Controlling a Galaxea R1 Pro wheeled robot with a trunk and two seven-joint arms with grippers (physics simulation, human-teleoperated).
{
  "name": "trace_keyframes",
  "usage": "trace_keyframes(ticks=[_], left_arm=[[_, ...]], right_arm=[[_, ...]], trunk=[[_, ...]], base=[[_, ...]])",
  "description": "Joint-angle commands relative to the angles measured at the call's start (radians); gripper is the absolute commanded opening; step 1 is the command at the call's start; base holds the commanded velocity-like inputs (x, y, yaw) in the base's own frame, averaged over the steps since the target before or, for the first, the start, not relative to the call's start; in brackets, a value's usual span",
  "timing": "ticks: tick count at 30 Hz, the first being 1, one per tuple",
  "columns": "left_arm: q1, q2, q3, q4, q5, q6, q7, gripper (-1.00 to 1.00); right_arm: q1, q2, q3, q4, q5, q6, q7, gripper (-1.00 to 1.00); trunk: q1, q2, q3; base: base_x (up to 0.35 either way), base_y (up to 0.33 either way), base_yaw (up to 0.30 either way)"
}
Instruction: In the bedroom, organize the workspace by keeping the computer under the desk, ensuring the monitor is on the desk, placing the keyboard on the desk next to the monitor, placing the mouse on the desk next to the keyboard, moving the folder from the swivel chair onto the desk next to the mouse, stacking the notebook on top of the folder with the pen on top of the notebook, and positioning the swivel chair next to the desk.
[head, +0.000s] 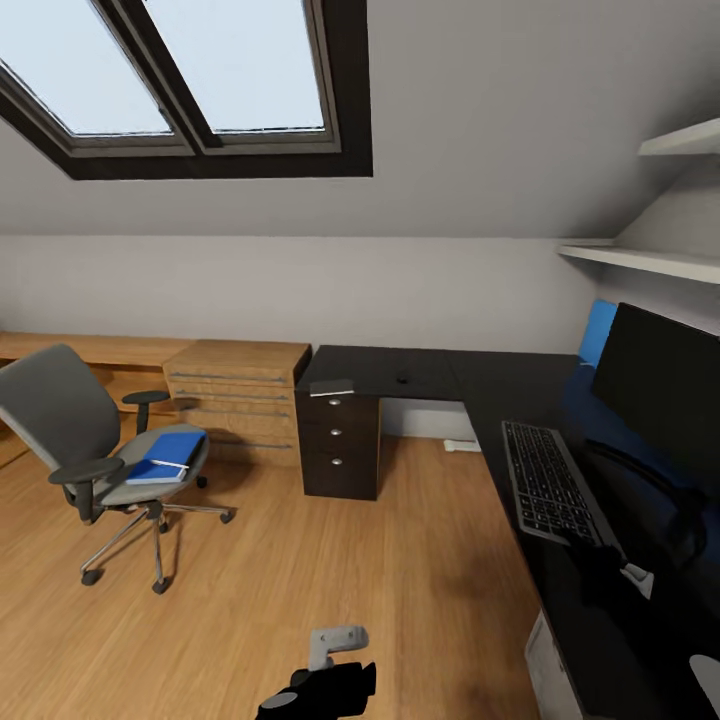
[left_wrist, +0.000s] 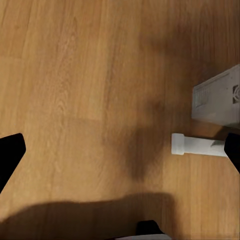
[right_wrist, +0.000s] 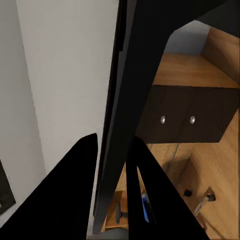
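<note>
While the thick bright blue folder (head: 167, 455) lies on the seat of the grey padded swivel chair (head: 90, 440), it sits far off at ten o'clock from the robot, long axis toward two o'clock. Its left end effector (head: 318, 690) hangs over the floor, fingers spread and empty, nearer than the right end effector (right_wrist: 112, 165), whose fingers straddle the black counter (head: 600, 560) edge; whether they clamp it I cannot tell

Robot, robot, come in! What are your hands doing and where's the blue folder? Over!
Left hand open over the floor. Right hand astride the counter edge. Folder on the chair seat, pen on it.
</note>
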Motion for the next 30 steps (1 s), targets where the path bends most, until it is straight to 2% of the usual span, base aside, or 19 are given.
trace_keyframes(ticks=[1,7,15,21,30], left_arm=[[-0.001,0.001,0.003,-0.001,0.011,0.002,0.009,1.00],[-0.001,0.001,0.003,0.000,0.011,0.002,0.005,1.00],[-0.001,0.001,0.002,0.002,0.010,0.002,0.007,1.00],[-0.001,0.002,0.007,0.002,0.013,0.001,0.008,1.00],[-0.001,0.003,0.011,0.005,0.014,0.000,0.004,1.00]], right_arm=[[-0.002,-0.002,0.015,0.000,0.003,0.011,-0.016,-1.00],[-0.002,-0.013,0.023,-0.001,0.009,0.012,-0.029,-1.00],[-0.002,-0.013,0.025,-0.001,0.009,0.012,-0.030,-1.00],[-0.002,-0.009,0.072,-0.002,0.009,0.008,-0.028,-1.00],[-0.002,-0.008,0.095,-0.001,0.009,0.003,-0.029,-1.00]], trunk=[[0.000,-0.001,-0.001],[0.000,-0.001,-0.001],[0.000,-0.001,-0.001],[0.000,-0.001,-0.001],[0.000,-0.001,-0.001]], base=[[-0.005,-0.003,0.000],[-0.017,-0.065,0.000],[-0.102,-0.284,0.000],[-0.079,-0.242,0.000],[-0.003,-0.040,0.000]])
